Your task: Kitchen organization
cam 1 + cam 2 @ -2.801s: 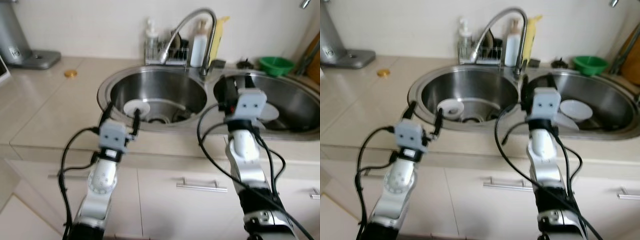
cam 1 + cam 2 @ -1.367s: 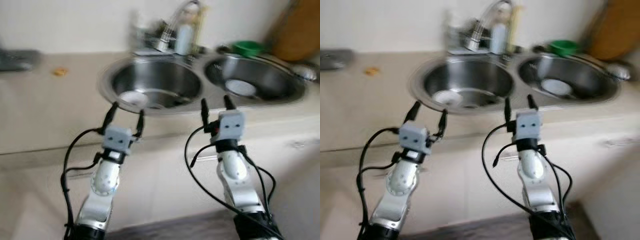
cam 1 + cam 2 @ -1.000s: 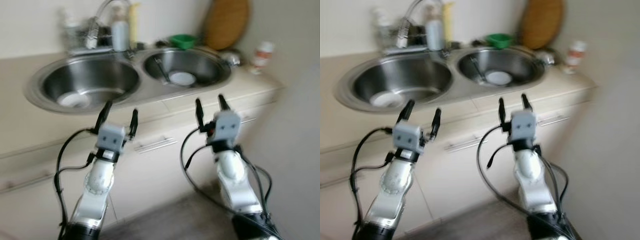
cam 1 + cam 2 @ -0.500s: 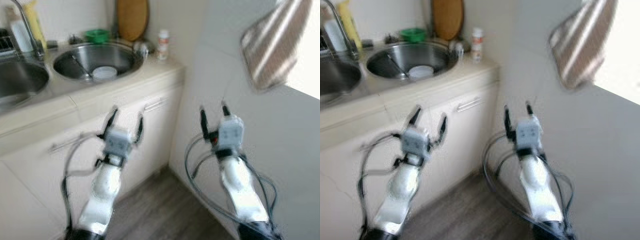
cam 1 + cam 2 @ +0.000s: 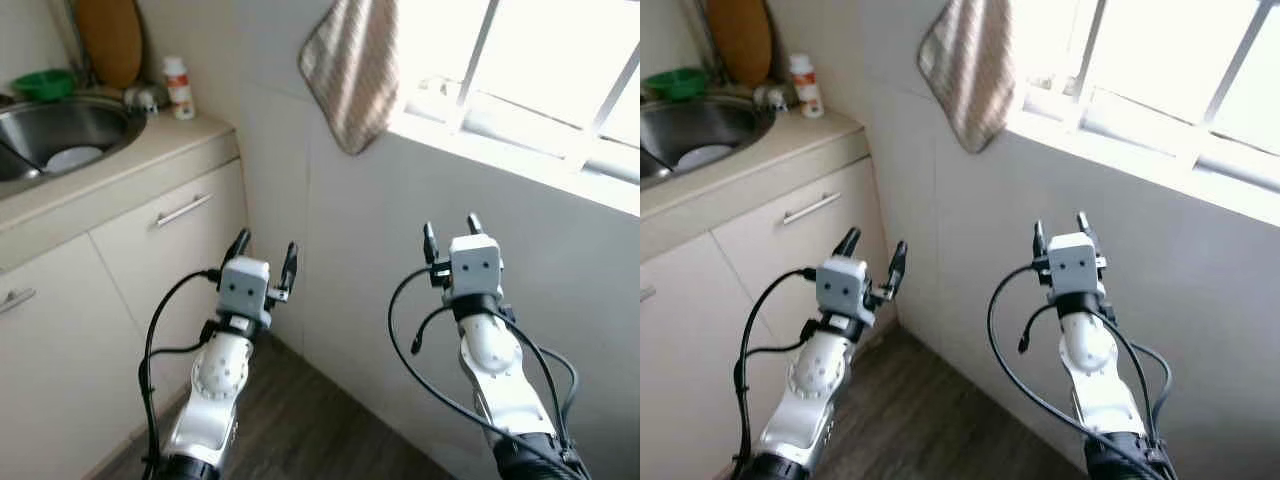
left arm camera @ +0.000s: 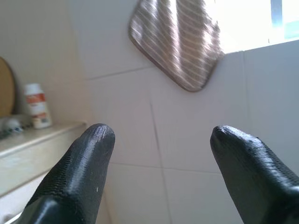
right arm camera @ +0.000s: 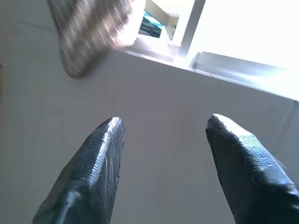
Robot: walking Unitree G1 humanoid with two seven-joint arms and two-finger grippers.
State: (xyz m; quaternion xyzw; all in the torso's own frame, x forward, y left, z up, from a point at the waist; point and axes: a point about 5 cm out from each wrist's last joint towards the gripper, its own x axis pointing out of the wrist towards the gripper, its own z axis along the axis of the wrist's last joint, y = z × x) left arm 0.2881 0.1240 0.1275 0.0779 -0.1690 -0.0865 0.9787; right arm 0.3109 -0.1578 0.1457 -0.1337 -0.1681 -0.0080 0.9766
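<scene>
Striped towel (image 5: 350, 70) is my best guess at what I should tidy next; it hangs on the tiled wall just beside the window, on the side nearest the counter (image 5: 110, 160), its long axis tilted. From my left gripper (image 5: 264, 255) it lies up and ahead, slightly toward my right; my right gripper (image 5: 450, 232) sits below the sill further along, so the towel is up and to its left. Neither is close, and I judge the left a little nearer. Both arms are raised, forearms angled up, fingers spread apart and holding nothing.
</scene>
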